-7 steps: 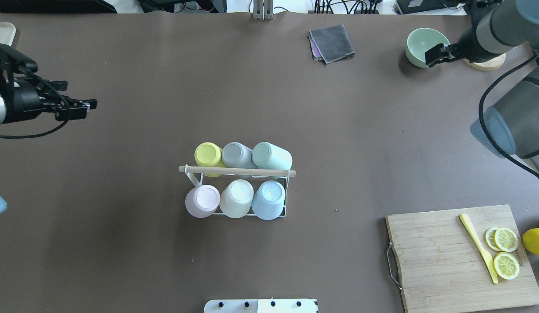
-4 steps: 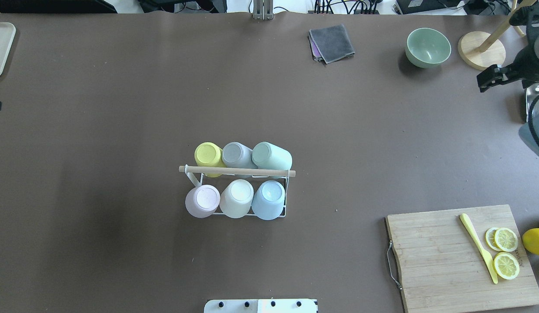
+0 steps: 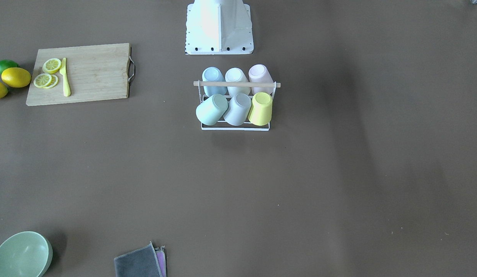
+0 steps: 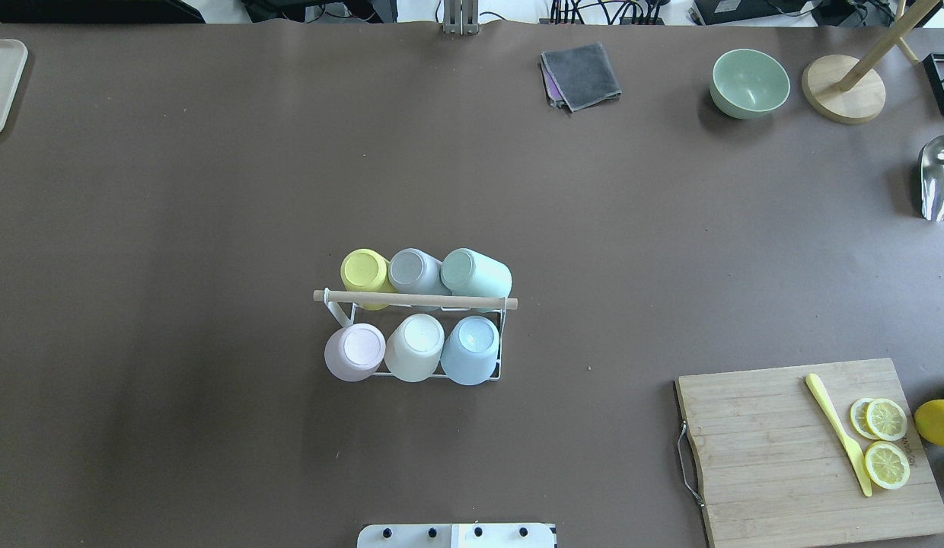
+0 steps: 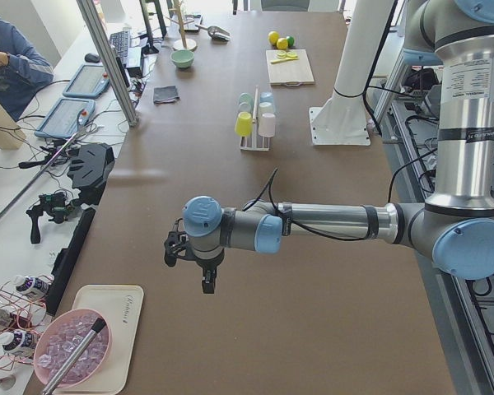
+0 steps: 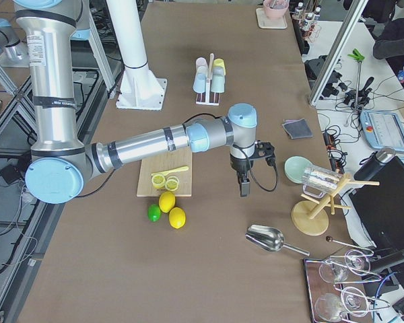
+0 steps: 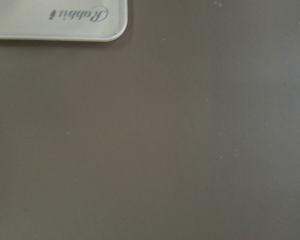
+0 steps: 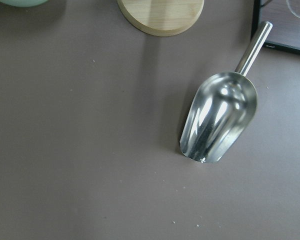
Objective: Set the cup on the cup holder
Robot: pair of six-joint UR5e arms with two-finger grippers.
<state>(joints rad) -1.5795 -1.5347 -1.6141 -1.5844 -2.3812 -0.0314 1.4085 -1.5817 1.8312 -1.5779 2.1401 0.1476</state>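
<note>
The cup holder [image 4: 415,301] is a white wire rack with a wooden rod on top, at the table's middle; it also shows in the front-facing view [image 3: 236,84]. Several upturned cups sit on its prongs, among them a yellow cup [image 4: 363,270], a mint cup [image 4: 472,272] and a pink cup [image 4: 355,350]. My left gripper [image 5: 207,285] shows only in the exterior left view, far from the rack near a tray; I cannot tell if it is open. My right gripper [image 6: 244,190] shows in the exterior right view, beyond the cutting board; I cannot tell its state either.
A cutting board [image 4: 776,464] with lemon slices and a yellow knife lies at the front right. A green bowl [image 4: 748,80], a grey cloth [image 4: 581,74], a wooden stand base [image 4: 843,90] and a metal scoop [image 8: 220,117] are at the far right. A white tray [image 7: 55,20] is at the far left.
Both arms have drawn back out of the overhead view, the left one off to the left and the right one off to the right. The rack and cups have not moved.
</note>
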